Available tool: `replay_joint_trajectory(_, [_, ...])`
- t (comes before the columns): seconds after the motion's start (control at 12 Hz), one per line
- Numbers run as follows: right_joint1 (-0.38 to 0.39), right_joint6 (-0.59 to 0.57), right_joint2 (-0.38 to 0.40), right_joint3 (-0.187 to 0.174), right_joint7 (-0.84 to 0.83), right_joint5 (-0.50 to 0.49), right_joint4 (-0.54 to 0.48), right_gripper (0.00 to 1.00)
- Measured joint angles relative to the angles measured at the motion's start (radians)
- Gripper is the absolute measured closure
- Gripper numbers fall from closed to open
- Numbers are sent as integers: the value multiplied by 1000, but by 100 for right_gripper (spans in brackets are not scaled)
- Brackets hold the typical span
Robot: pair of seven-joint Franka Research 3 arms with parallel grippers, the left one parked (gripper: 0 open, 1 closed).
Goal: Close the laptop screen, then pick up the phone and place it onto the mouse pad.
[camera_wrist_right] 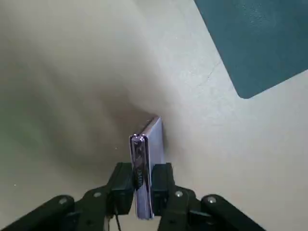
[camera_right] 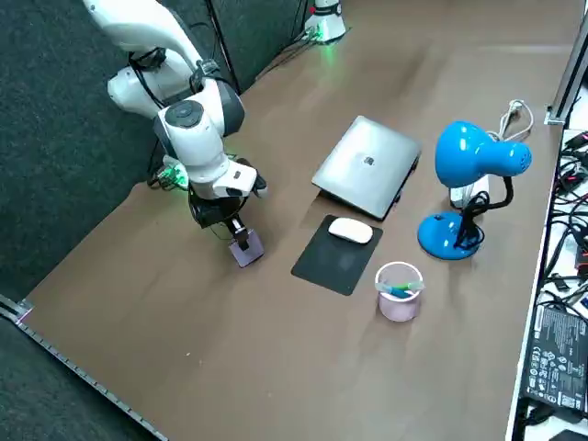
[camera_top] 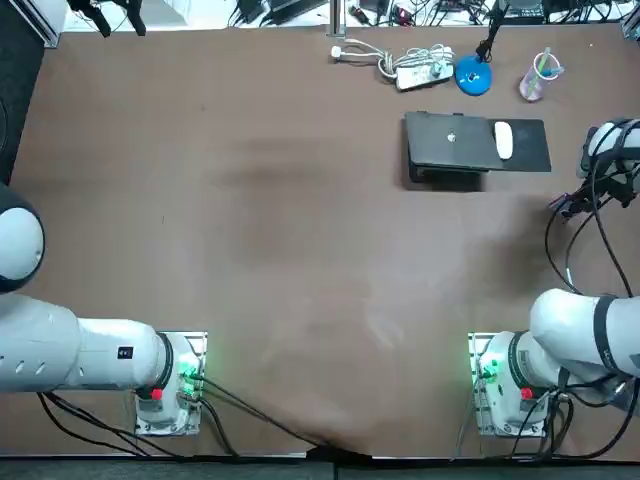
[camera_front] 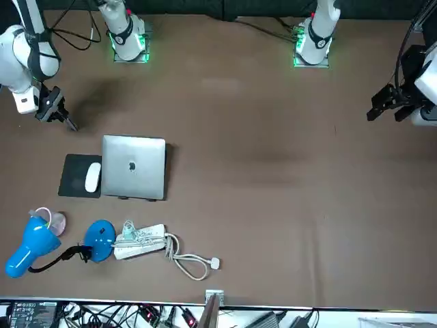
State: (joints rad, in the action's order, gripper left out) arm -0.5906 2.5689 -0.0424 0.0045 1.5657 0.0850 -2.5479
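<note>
- Phone [camera_wrist_right: 144,163]: held on edge, thin side toward the wrist camera, its far end pointing down at the table [camera_right: 138,276]. In the right side view it sits low [camera_right: 246,246], beside the mouse pad and apart from it. Cannot tell whether its lower end is clear of the surface.
- Right gripper [camera_wrist_right: 142,186]: clamped across the phone's two broad faces near one end, with most of the body hanging beyond the pads [camera_wrist_right: 122,185]. It stands at the robot's right edge of the table, on the robot's side of the pad.
- Mouse pad [camera_right: 331,262]: dark, flat, one corner showing in the wrist view [camera_wrist_right: 255,38]. A white mouse [camera_right: 351,231] takes the laptop-side end; the nearer end is bare.
- Laptop [camera_right: 367,165]: lid down, so the first step looks done; carrying the phone over is the step in hand.
- Risk: grip near one end. The phone could pivot or slide between the pads during the carry.
- Risk: released upright on its edge, it would topple, perhaps off the pad or onto the mouse.
- Risk: if it overshoots the bare end it strikes the mouse; the cup [camera_right: 399,292] stands just beside the pad's outer corner and could be clipped.
- Risk: if it travels too low, its lower end catches the pad's rim.
</note>
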Motion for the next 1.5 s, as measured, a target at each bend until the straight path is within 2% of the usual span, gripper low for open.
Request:
replay_joint_trajectory(0.25, [0,-1,5,6,-13,-10,28,77])
replay_joint_trajectory(0.42, [9,-12,18,12,-15,-59,68,77])
replay_joint_trajectory(0.75, [104,-42,54,23,-15,-223,173,77])
replay_joint_trajectory(0.92, [161,-48,39,27,-15,-249,231,77])
replay_joint_trajectory(1.17, [206,-50,-35,29,0,-249,312,77])
replay_joint_trajectory(1.25, [221,-48,-101,30,10,-249,370,77])
replay_joint_trajectory(1.5, [236,-46,-197,30,21,-249,459,77])
